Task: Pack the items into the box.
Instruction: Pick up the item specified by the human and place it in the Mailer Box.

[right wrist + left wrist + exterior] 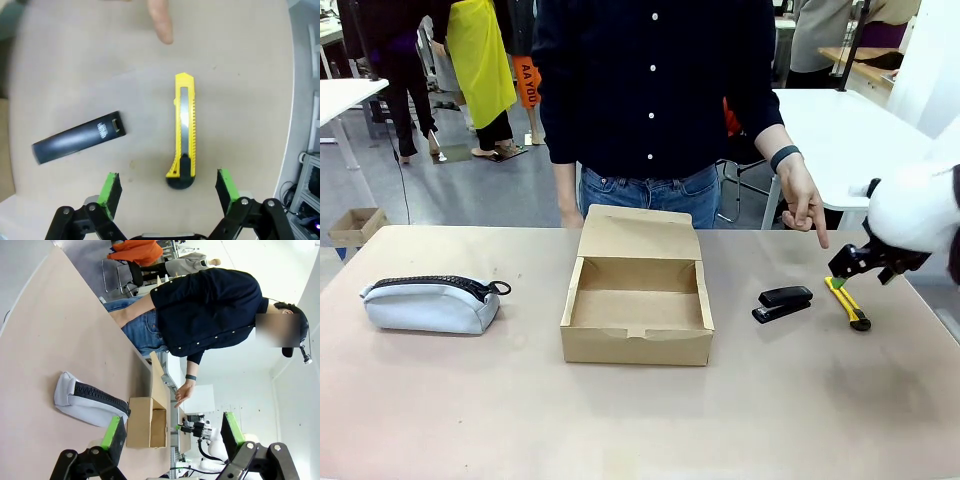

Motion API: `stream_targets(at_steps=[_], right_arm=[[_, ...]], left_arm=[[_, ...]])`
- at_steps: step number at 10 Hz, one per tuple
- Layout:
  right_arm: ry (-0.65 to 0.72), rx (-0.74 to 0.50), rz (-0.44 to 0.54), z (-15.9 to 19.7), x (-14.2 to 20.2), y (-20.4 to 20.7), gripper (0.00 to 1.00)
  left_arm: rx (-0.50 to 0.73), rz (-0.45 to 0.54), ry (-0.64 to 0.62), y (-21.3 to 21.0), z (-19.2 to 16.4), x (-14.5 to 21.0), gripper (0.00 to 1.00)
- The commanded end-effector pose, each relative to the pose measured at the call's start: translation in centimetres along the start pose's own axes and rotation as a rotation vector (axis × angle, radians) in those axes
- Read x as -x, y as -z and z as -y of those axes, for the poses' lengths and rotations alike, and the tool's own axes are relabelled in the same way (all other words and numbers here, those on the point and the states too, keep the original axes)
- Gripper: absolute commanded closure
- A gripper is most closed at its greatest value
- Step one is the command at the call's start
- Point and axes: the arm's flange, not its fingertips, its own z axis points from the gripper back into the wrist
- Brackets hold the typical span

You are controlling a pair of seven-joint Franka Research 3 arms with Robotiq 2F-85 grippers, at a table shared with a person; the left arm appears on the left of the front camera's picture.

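Our left gripper (pixel 172 422) gapes empty. The brown cardboard box (pixel 636 348) sits open on the surface (pixel 470 400). The small black stapler (pixel 784 303) lies at its 3 o'clock, the slim yellow-and-black utility knife (pixel 848 303) beyond. Our right gripper (pixel 167 179) hangs wide open, empty, above the knife. We judge it light, rigid and slick, best pinched across its mid-body.

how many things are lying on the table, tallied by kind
cardboard box: 1
zippered pouch: 1
stapler: 1
utility knife: 1
total: 4
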Motion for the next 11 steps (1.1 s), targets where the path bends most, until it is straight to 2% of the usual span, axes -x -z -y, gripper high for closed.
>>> stream_targets(at_steps=[1, 3, 5, 11], right_arm=[[0.004, 0.084, 0.034, -0.4, -0.5, 2.4, 0.0], [0.011, 0.02, 0.032, 0.7, -1.2, 4.8, 0.0], [0.02, 0.011, 0.045, 1.5, -1.8, 6.3, 0.0], [0.024, 0.02, 0.024, 1.6, -2.3, 7.2, 0.0]], left_arm=[[0.025, 0.009, 0.017, 0.0, 0.2, 0.0, 0.0], [0.025, 0.009, 0.017, 0.0, 0.2, 0.0, 0.0], [0.025, 0.009, 0.017, 0.0, 0.2, 0.0, 0.0], [0.025, 0.009, 0.017, 0.0, 0.2, 0.0, 0.0]])
